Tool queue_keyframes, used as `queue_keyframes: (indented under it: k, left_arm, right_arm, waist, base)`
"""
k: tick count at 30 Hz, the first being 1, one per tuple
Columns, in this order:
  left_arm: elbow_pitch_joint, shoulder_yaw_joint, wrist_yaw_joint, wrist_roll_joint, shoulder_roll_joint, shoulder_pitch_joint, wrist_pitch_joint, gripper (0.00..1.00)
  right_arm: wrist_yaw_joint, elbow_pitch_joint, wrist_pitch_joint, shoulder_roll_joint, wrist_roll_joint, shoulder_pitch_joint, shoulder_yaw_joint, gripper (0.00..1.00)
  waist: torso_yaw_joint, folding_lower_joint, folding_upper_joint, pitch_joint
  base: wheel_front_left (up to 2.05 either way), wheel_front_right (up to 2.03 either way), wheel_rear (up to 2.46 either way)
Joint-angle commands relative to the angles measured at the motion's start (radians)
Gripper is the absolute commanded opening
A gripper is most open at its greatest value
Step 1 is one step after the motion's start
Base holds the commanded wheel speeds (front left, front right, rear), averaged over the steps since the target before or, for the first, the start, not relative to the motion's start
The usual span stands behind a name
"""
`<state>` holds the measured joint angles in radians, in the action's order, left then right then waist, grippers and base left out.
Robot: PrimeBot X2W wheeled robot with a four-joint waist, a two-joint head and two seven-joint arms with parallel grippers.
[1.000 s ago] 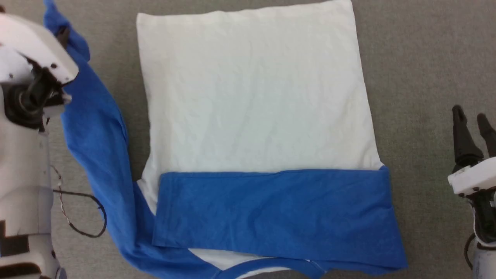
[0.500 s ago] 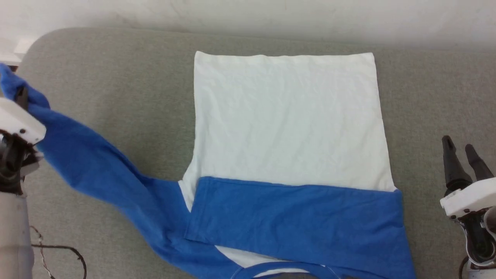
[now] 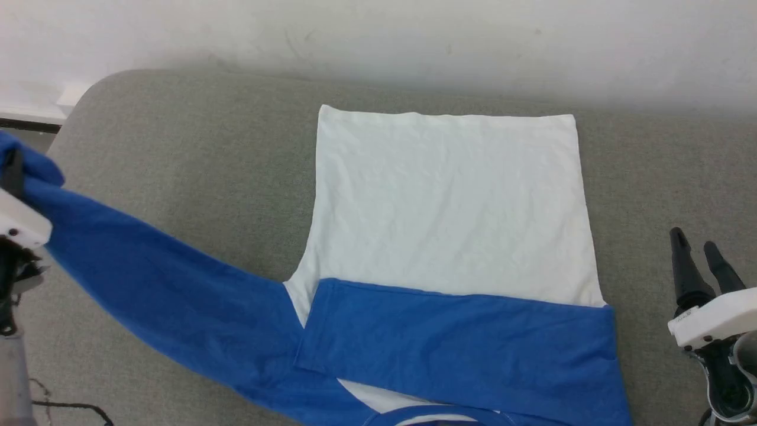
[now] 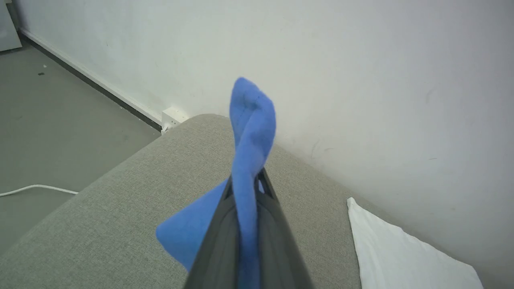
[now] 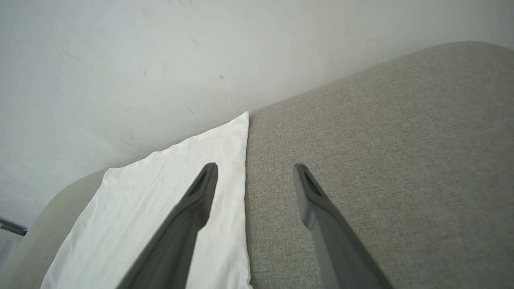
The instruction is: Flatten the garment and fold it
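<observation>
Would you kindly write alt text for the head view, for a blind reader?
A white garment with blue sleeves lies flat on a grey cushion, one sleeve folded across its near end. The left gripper holds the other sleeve out sideways; the right gripper is open.

Left gripper (image 4: pixel 245 180): its fingers are pinching tight on the blue sleeve of the garment (image 4: pixel 252 112), held raised at far left. Right gripper (image 3: pixel 693 241): its fingers are standing spread wide, pointing forward at lower right.

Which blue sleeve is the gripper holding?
The stretched-out bright blue sleeve, pinched in the left gripper. The other blue sleeve lies folded flat across the white shirt body.
</observation>
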<state>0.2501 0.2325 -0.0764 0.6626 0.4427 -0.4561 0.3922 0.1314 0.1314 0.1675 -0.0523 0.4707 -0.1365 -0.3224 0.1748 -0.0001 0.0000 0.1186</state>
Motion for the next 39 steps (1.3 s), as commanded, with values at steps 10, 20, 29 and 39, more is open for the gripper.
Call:
queue_keyframes:
  k: [10, 20, 29, 39]
  left_arm:
    - [-0.256, -0.197, 0.054, 0.007, -0.165, 0.093, 0.038, 0.00]
    - [-0.253, -0.568, 0.123, -0.050, -0.365, 0.084, 0.044, 0.00]
    - [-0.052, -0.836, 0.162, -0.026, -0.392, 0.015, -0.023, 0.00]
    - [0.091, -1.116, 0.158, 0.147, -0.392, -0.068, -0.067, 0.88]
  right_arm:
    - [-0.001, 0.019, -0.018, 0.002, 0.016, 0.032, 0.008, 1.00]
    - [-0.001, 0.019, -0.014, 0.002, 0.018, 0.019, 0.029, 1.00]
    - [-0.001, 0.021, -0.013, 0.002, 0.020, -0.002, 0.045, 1.00]
    - [-0.001, 0.034, -0.022, 0.002, 0.023, -0.010, 0.047, 1.00]
  waist:
    - [-0.013, 0.0001, 0.0000, -0.016]
    - [-0.044, 0.0001, 0.0000, 0.014]
    - [-0.099, 0.0001, 0.0000, 0.057]
    - [-0.133, 0.0001, 0.0000, 0.079]
  base:
    - [0.00, 0.00, 0.00]
    - [0.00, 0.00, 0.00]
    - [0.00, 0.00, 0.00]
    - [0.00, 0.00, 0.00]
